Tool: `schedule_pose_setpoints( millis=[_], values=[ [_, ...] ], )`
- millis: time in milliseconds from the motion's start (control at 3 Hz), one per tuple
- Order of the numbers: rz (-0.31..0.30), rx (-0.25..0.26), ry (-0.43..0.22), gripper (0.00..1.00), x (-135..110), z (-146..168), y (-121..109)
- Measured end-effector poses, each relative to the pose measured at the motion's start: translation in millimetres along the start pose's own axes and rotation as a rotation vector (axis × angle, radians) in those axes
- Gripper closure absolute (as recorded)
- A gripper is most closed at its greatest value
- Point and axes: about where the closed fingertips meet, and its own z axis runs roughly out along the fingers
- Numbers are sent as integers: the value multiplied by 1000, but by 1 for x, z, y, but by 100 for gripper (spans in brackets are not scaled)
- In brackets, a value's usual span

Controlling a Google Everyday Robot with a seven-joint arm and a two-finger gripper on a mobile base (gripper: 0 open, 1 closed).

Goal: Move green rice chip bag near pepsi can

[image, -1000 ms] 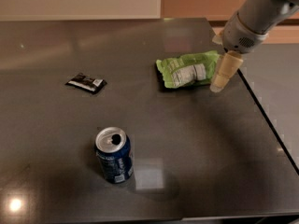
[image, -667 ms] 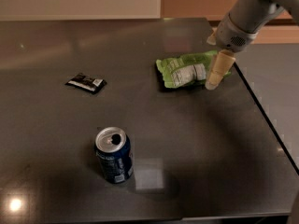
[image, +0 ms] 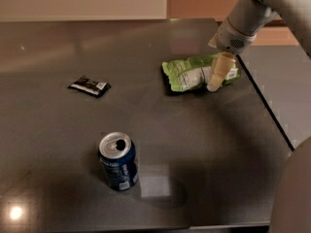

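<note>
The green rice chip bag (image: 192, 73) lies flat on the dark table at the back right, its white label panel facing up. The pepsi can (image: 118, 161) stands upright near the front, left of the middle, well apart from the bag. My gripper (image: 217, 76) reaches down from the upper right, and its cream-coloured fingers (image: 218, 71) hang over the right part of the bag, tips at or just above its surface.
A small black packet (image: 89, 86) lies at the left of the dark table (image: 160, 130). The table's right edge (image: 265, 101) runs diagonally just past the bag. A bright light reflection (image: 15, 212) shows at the front left corner.
My gripper has moved left, from beside the bag's right edge to over the bag's right part. The bag, can and packet have not moved.
</note>
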Motion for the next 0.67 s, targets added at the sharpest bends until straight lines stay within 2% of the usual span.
schedule_pose_setpoints(
  millis=[667],
  values=[
    [-26,-38,58,0,6,17,-8]
  ],
)
